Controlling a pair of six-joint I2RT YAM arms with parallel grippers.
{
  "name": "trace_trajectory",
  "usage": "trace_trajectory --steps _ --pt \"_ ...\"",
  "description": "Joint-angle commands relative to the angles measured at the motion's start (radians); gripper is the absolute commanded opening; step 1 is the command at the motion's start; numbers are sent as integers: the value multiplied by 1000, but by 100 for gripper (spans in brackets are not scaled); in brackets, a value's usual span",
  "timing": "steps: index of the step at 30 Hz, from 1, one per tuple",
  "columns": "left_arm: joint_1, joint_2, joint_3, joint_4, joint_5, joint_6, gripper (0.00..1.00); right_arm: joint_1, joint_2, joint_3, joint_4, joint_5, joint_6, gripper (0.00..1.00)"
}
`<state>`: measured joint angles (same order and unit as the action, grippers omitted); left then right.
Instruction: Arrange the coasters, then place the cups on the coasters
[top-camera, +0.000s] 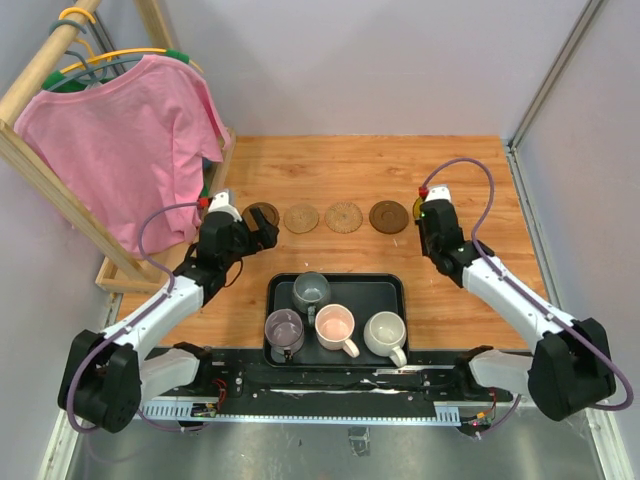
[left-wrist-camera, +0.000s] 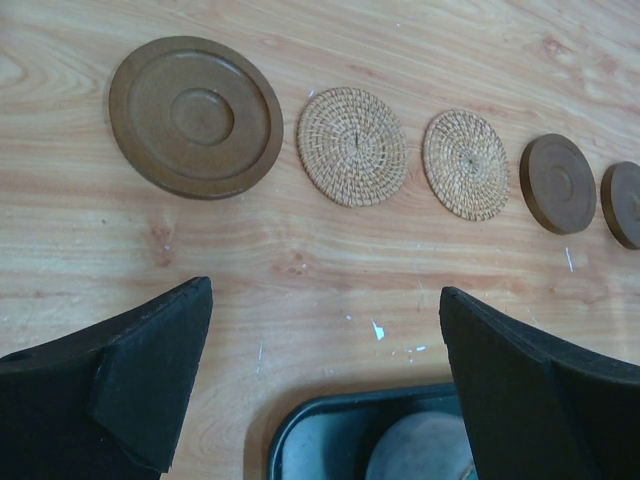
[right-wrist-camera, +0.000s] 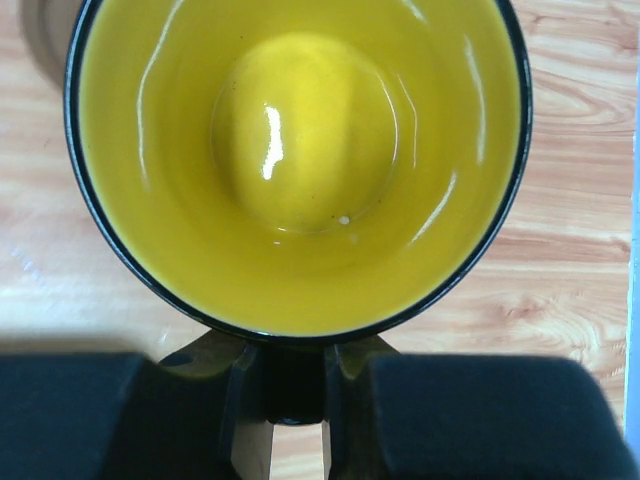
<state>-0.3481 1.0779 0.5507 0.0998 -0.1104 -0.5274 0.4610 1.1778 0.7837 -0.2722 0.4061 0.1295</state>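
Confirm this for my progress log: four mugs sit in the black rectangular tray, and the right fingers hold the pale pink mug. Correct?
No. The right wrist view shows the right fingers gripping the bright yellow glazed mug by its handle; the pale pink mug is among the four in the black rectangular tray.

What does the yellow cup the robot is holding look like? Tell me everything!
The bright yellow glossy cup looks like glazed ceramic: round, thin dark rim, shiny empty inside. It is upright, seen from straight above. The right gripper pinches its dark handle. It is over the wooden table, at the right end of the row of round coasters; whether it rests on anything cannot be told.
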Motion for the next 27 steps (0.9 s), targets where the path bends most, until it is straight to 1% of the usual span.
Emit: trace_trajectory --steps 1,4,9,13,17,22,27 --pt "5 53 52 60 -11 27 100 -128 48 31 225 -46 -61 1" --pt "5 97 80 59 -10 44 100 -194 137 75 254 -76 -79 1" --pt "5 128 95 65 -24 53 100 -257 258 127 324 -109 -105 1" --pt "5 128 97 68 -27 55 100 -314 316 149 366 -149 -83 1" --pt "5 125 101 59 -30 58 100 -370 360 175 373 -210 -44 1" --pt "5 122 95 53 -31 51 100 -383 397 201 367 -237 -38 1" --pt "5 122 91 56 -25 44 100 -383 417 190 385 -247 -43 1"
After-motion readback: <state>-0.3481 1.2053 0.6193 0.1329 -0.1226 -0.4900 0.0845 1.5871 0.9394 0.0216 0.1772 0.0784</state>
